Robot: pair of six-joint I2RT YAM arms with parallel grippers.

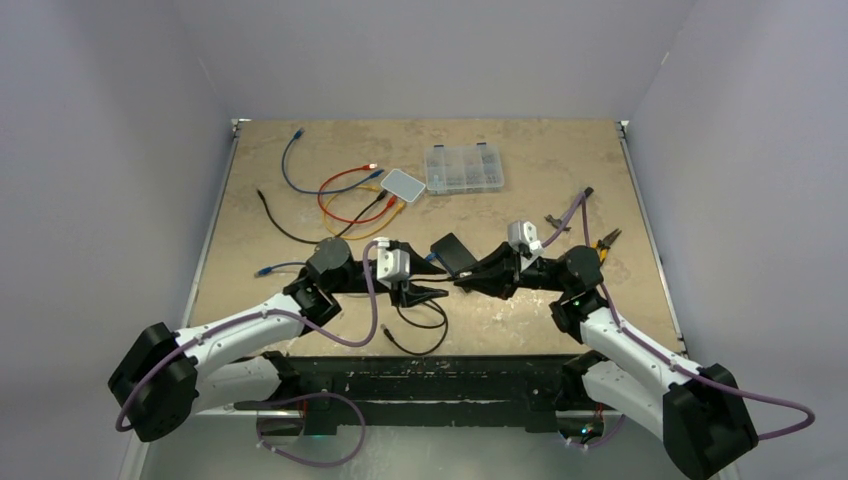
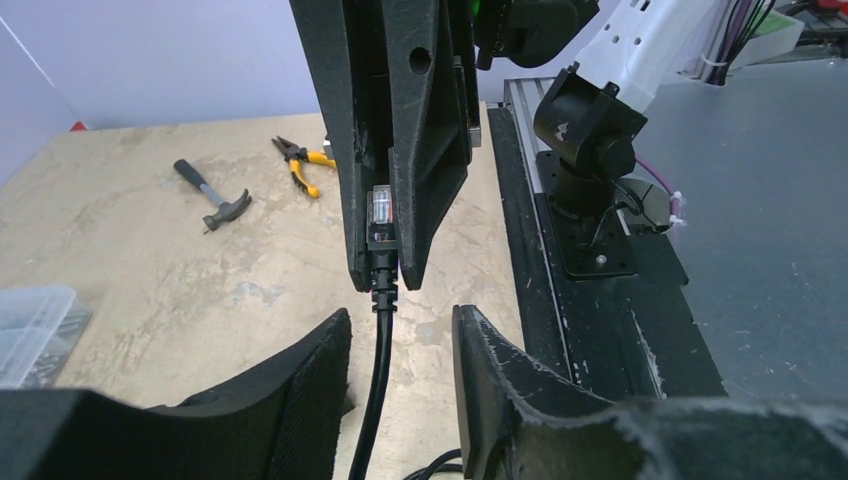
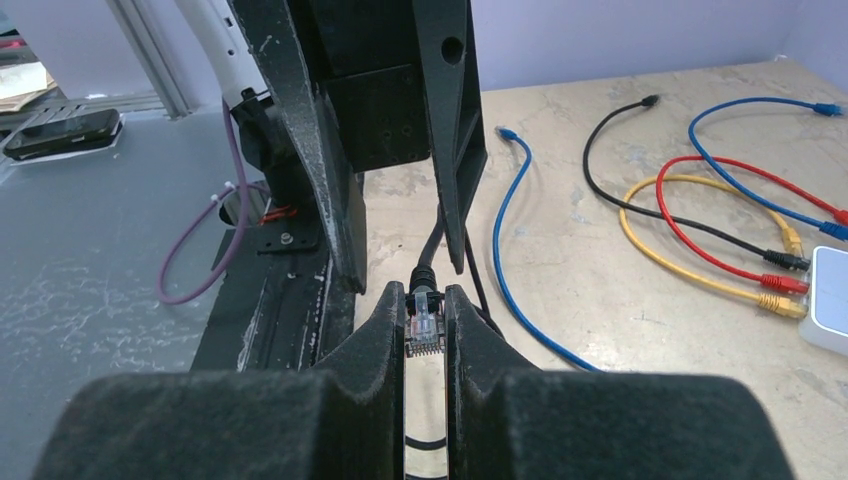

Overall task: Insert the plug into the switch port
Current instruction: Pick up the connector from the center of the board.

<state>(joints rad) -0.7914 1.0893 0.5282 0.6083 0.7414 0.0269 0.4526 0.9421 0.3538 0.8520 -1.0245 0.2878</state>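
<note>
**Plug pinched in right hand, mid-near, off the table**

Two hands. The right hand point(image 3: 425, 318) is pressed on the one clear plug point(image 3: 424, 332) of a black cable point(image 2: 379, 365). The left hand point(image 2: 402, 320) is spread around that cable. One white switch point(image 1: 403, 185) sits far centre, with four cable ends point(image 3: 785, 262) beside it. One blue cable point(image 1: 275, 269) lies near left.

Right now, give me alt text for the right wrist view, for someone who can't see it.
The right end effector pinches a clear plug on a black cable, with the left end effector open just beyond it. To the right, coloured cables lie on the tan table, some leading to a white switch.
</note>
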